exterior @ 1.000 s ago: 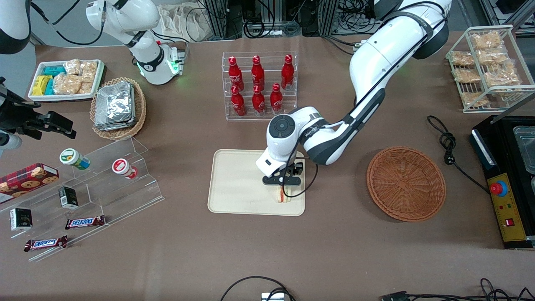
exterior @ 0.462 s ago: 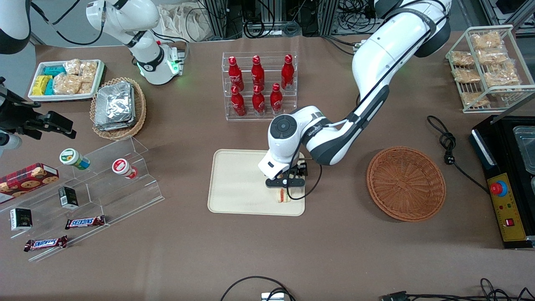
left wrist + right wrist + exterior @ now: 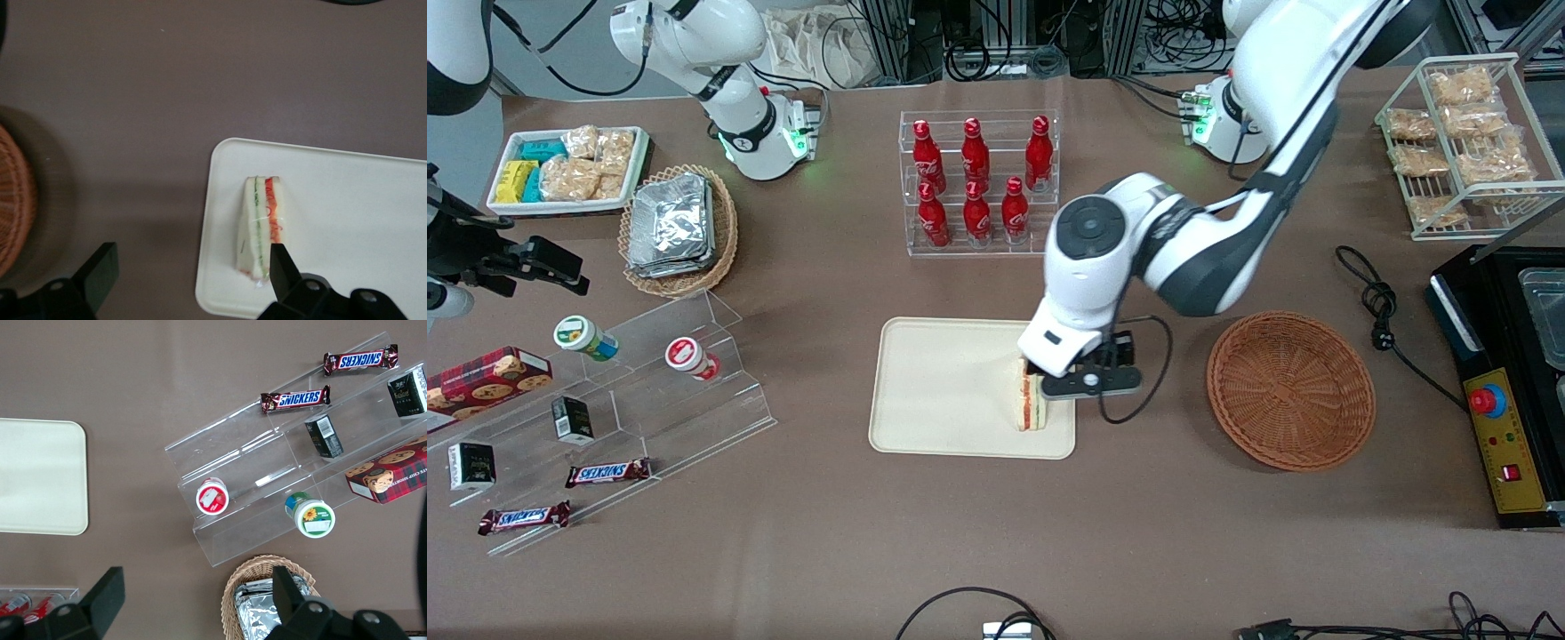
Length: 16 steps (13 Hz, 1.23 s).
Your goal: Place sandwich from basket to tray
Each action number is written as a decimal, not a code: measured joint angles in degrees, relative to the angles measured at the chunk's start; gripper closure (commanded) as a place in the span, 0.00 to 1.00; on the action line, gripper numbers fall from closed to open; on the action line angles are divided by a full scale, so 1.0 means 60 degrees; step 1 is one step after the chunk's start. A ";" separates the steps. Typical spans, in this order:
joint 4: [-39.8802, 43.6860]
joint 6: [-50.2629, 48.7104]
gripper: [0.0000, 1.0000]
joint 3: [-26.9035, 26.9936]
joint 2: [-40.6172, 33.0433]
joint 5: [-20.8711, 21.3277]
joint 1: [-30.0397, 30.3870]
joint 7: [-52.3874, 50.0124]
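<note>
The sandwich (image 3: 1030,404) stands on its edge on the cream tray (image 3: 943,382), near the edge facing the reddish-brown basket (image 3: 1291,389). White bread with green and orange-red filling shows along its cut edge (image 3: 262,223). My gripper (image 3: 1083,372) hangs above the tray's edge, between the sandwich and the basket. In the left wrist view the gripper (image 3: 190,267) is open with table, tray rim (image 3: 220,153) and part of the sandwich between its fingers; one fingertip (image 3: 279,261) overlaps the sandwich's end. Nothing lies in the basket, whose rim (image 3: 13,200) shows beside the gripper.
A clear rack of red bottles (image 3: 978,182) stands farther from the camera than the tray. An acrylic stepped shelf (image 3: 649,382) with snacks and a tan foil-packet basket (image 3: 680,229) lie toward the parked arm's end. A black cable (image 3: 1383,307) and black machine (image 3: 1507,382) lie toward the working arm's end.
The gripper has risen off the sandwich and shifted toward the basket. The sandwich stays on the tray, now uncovered.
</note>
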 measured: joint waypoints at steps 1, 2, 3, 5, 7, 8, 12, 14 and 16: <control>-0.0027 -0.0296 0.00 0.0010 -0.0344 -0.0410 0.0376 0.0505; -0.0091 -0.0556 0.00 0.0017 -0.0682 -0.0797 0.0790 0.1027; -0.0189 -0.0742 0.00 0.0024 -0.1021 -0.1134 0.1235 0.1517; -0.0495 -0.0879 0.00 0.0037 -0.1691 -0.1466 0.2003 0.2055; -0.0782 -0.0962 0.00 0.0295 -0.2290 -0.1682 0.2210 0.2180; -0.0884 -0.1134 0.00 0.0577 -0.2549 -0.1920 0.2177 0.2441; -0.0999 -0.2070 0.00 0.2250 -0.3354 -0.3004 0.2038 0.4762; -0.1004 -0.2297 0.00 0.3051 -0.3613 -0.3337 0.1886 0.5748; -0.1006 -0.2541 0.00 0.3403 -0.3777 -0.3434 0.1828 0.6312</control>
